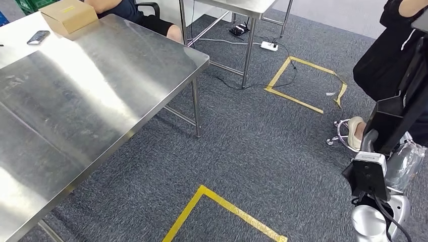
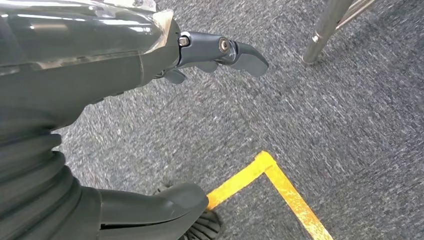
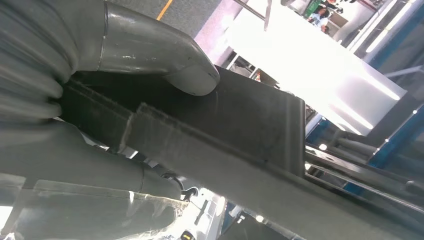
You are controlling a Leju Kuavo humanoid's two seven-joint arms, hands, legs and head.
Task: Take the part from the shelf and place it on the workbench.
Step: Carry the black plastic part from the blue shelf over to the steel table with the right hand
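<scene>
**Part in my right hand, counter off to the left**

The steel counter (image 1: 91,96) spans my left, a cardboard box (image 1: 68,14) and phone (image 1: 38,37) at its far edge. My right hand (image 3: 150,65) grips the dark flat part (image 3: 240,120), thumb pressed on its face; it looks stiff and light, best held by its edge. Left hand (image 2: 165,60) hangs empty, fingers loosely apart. I can read no writing.

A box (image 1: 68,15) and phone (image 1: 38,37) lie on the workbench (image 1: 101,91).

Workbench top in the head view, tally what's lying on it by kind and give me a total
Cardboard box: 1
Phone: 1
Total: 2 things on the workbench. The black part is not among them; the right hand grips it off to the side, above the carpet.
</scene>
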